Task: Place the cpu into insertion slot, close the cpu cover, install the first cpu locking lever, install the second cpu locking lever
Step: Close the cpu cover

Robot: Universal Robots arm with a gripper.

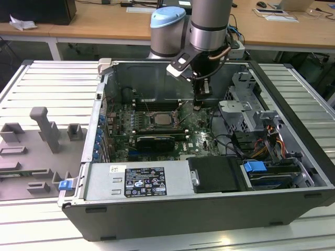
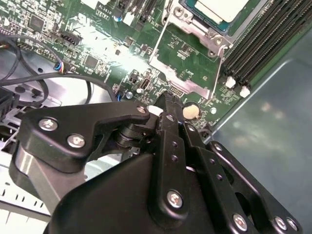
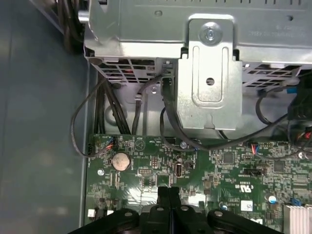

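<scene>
The cpu (image 2: 222, 7) sat in the insertion slot (image 2: 209, 31), pale top up. The cpu cover (image 2: 187, 85) was swung open, off the chip, on the slot's side nearest the gripper (image 2: 168, 100). The gripper's fingers (image 3: 165, 194) were pressed together (nothing between them), low over the motherboard (image 3: 219, 170), by the coin battery (image 2: 190, 111) just past the cover.

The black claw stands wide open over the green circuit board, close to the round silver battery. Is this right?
Not quite. The black claw is shut, with its fingers pressed together, as the first wrist view shows. The rest is right: it is over the green circuit board, close to the round silver battery.
</scene>
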